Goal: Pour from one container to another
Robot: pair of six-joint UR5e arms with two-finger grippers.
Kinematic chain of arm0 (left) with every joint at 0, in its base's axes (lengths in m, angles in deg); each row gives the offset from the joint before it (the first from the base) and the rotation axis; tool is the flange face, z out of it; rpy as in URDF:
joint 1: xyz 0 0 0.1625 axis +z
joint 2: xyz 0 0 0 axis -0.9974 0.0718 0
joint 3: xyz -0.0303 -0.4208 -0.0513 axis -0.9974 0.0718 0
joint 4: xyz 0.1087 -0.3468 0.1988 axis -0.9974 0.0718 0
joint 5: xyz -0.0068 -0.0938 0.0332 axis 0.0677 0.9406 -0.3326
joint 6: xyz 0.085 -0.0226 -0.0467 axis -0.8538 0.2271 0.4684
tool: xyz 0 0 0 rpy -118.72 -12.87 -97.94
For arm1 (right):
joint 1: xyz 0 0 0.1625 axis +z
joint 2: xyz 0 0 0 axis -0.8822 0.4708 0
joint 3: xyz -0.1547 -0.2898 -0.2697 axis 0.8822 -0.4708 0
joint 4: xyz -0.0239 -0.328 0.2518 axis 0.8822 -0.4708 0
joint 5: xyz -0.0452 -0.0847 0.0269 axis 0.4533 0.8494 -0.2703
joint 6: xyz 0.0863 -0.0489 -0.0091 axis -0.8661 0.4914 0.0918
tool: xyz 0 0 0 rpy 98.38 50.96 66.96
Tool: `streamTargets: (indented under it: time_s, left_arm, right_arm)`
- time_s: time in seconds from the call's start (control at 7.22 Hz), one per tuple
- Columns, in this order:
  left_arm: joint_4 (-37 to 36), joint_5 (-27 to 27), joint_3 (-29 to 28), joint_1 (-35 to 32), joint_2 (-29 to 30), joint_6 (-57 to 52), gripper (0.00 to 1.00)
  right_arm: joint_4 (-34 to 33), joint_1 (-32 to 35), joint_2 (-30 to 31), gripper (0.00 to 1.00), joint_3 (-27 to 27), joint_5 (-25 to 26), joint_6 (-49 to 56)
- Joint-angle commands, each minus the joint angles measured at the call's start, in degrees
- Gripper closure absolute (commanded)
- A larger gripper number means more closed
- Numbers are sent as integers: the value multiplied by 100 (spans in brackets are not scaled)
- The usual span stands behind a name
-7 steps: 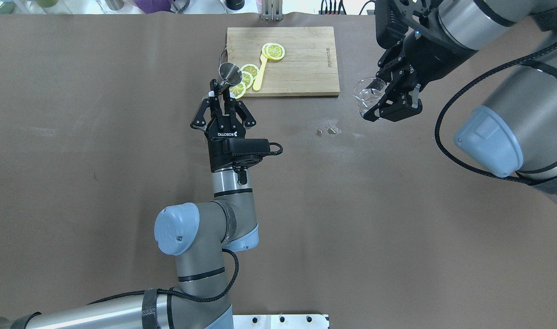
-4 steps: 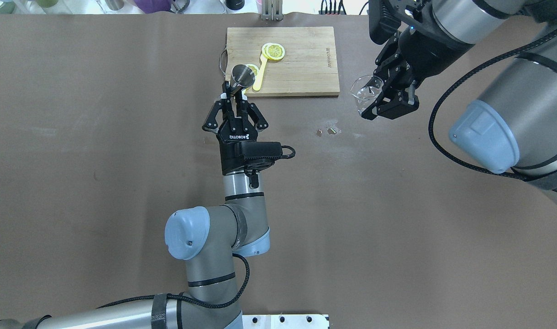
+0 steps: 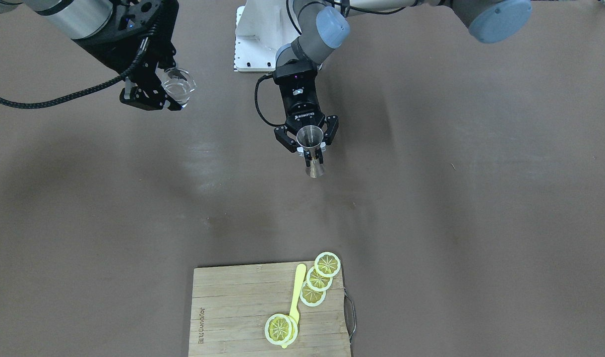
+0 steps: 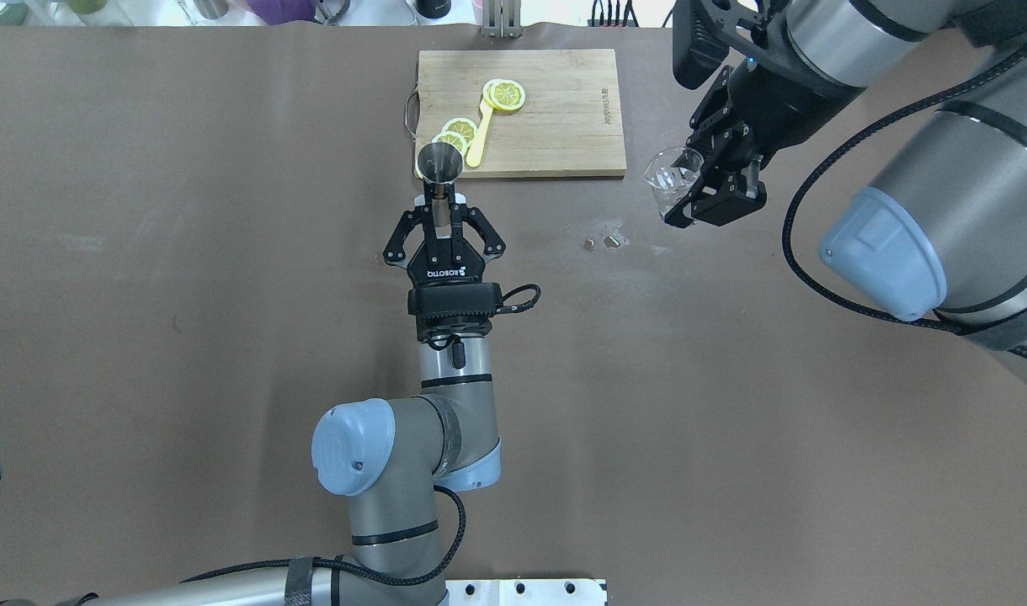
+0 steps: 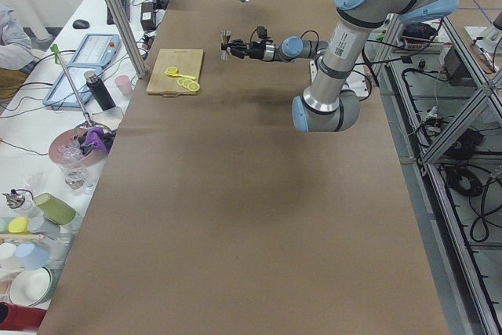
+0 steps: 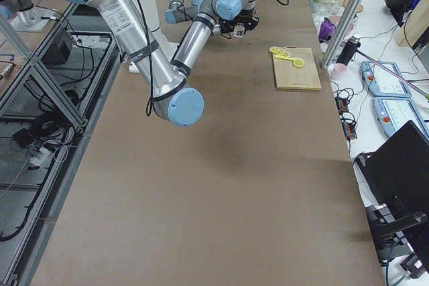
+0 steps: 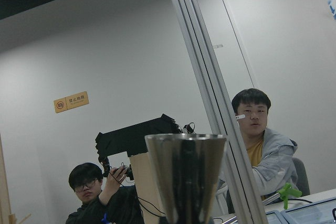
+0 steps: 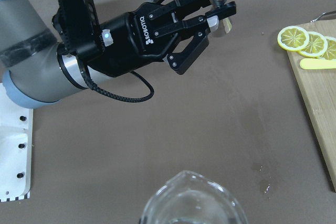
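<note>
One glass (image 3: 179, 84), one jigger (image 3: 310, 139), one cutting board (image 3: 233, 307), one yellow utensil (image 3: 297, 290), four lemon slices (image 3: 327, 264), maybe five: end pair overlaps.

The overhead view looks down and forward from behind the robot (image 3: 255, 44); the front view faces it steeply across the table (image 3: 481, 198), both sharing the board (image 4: 564, 126). Two far side views look along the table from its ends. The left wrist camera sits close behind the jigger (image 7: 185, 177), facing outward; the right looks down past the glass (image 8: 191, 203) at that jigger.
</note>
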Motion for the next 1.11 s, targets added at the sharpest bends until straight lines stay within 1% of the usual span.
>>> streamTargets:
  time_s: [0.0,0.14,0.28,0.42,0.55,0.69,0.83,0.97]
  left_arm:
    - [-6,-2,-59,14,9,210,100]
    - [-6,-2,-85,14,-8,201,100]
    - [221,-2,-85,14,-78,131,100]
    - [614,-2,-94,14,-139,-331,100]
    - [1480,7,-94,14,-253,-1458,100]
    - [2315,137,-94,14,-315,-2383,100]
    - [2637,330,-103,14,-351,-2766,100]
    - [3327,576,-103,23,-360,-3353,100]
  right_arm:
    - [-12,-2,-3,100,-31,-7,0]
    - [-12,-2,-11,100,-58,-16,0]
    - [-20,-2,-151,100,-127,1,-9]
    - [-21,-2,-361,100,-320,-7,-9]
    - [-29,-2,-607,100,-574,-7,-9]
    - [-29,6,-792,100,-785,-7,-9]
    - [-29,15,-907,100,-926,-16,-9]
    - [-29,15,-969,100,-989,-8,-18]
